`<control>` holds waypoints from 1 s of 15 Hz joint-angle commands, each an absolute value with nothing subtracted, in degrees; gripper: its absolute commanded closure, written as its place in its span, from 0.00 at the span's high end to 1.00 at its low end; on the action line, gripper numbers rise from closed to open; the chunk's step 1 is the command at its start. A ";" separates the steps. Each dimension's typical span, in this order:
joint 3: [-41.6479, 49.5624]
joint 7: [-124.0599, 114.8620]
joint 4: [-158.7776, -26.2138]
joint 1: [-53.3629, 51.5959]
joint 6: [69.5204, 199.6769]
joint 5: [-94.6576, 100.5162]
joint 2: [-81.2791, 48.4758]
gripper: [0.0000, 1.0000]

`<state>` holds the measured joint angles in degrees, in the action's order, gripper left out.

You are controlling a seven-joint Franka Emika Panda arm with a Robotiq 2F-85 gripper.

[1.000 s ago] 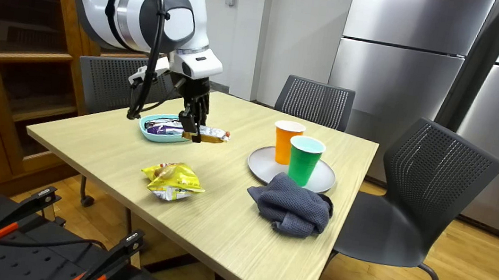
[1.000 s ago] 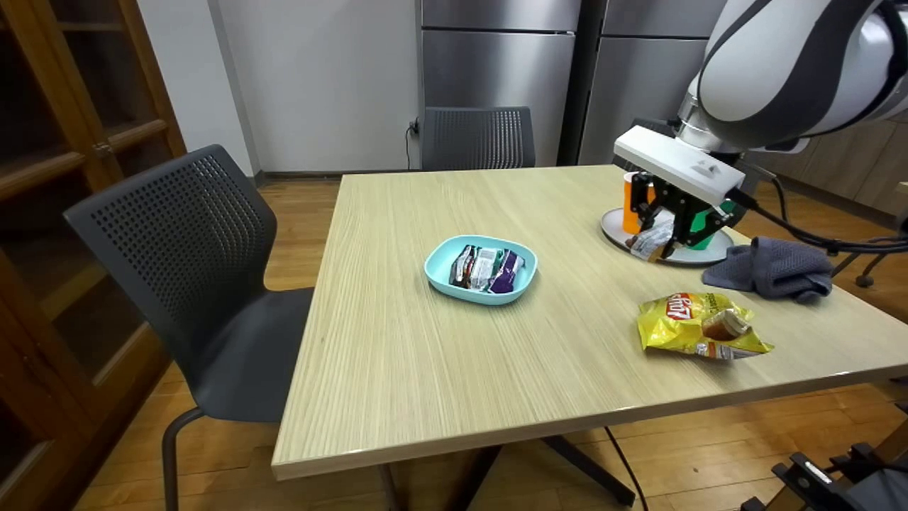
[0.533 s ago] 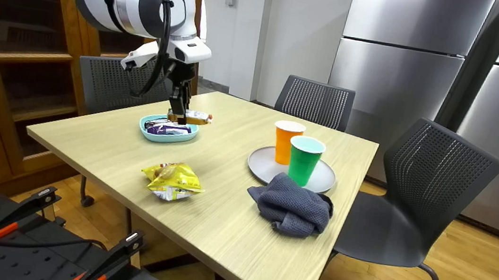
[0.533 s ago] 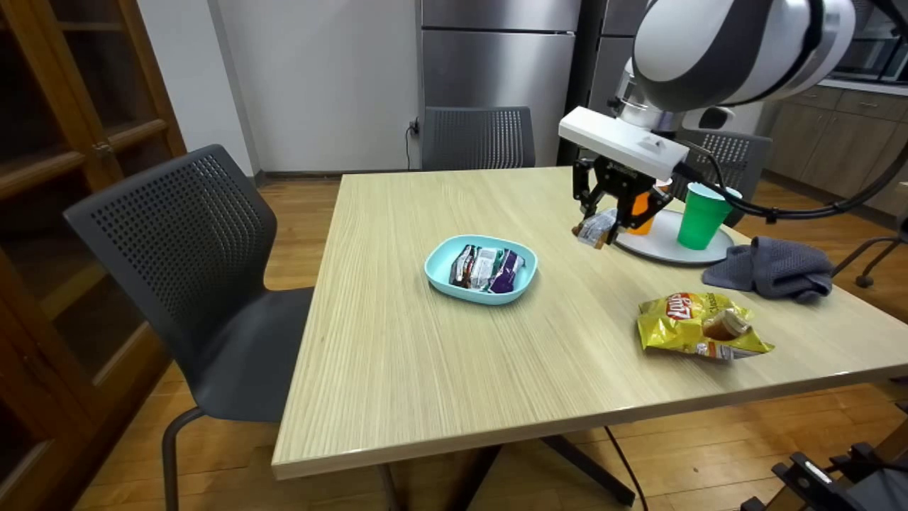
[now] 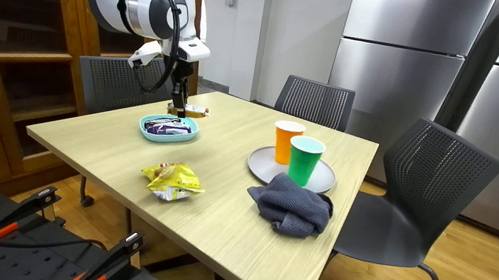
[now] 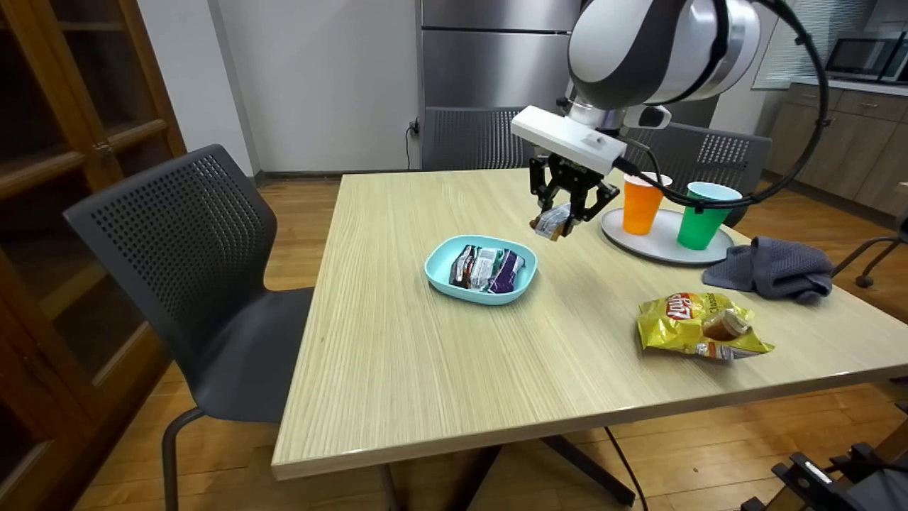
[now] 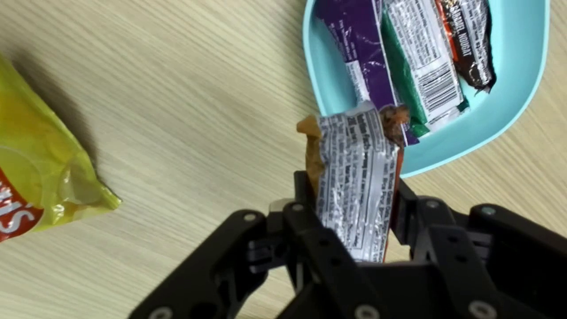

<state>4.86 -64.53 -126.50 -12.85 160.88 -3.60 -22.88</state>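
Three wrapped candy bars (image 6: 484,268) lie side by side in the turquoise bowl (image 6: 496,299), at 8 o'clock from the gripper (image 6: 557,218) in an exterior view. The gripper's jaws stand partly closed, clamped on both sides of a gold-and-white candy bar (image 7: 354,186), suspended above the table (image 6: 397,355) at 2 o'clock from the bowl. At 3 o'clock, the orange plastic cup (image 6: 638,213) and green plastic cup (image 6: 699,231) stand upright on the gray plate (image 6: 656,247). The Lay's Classic chip bag (image 6: 688,328) lies at 4 o'clock. Farthest right, the crumpled blue-gray towel (image 6: 780,270) lies just beside the plate.
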 commanded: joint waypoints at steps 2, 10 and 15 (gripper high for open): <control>3.36 -67.54 -119.33 -15.31 158.54 -5.39 -27.91 0.17; 4.33 -73.19 -111.22 -23.49 158.25 -2.98 -34.94 0.17; 5.77 -72.45 -106.12 -26.03 156.77 -0.90 -39.22 0.17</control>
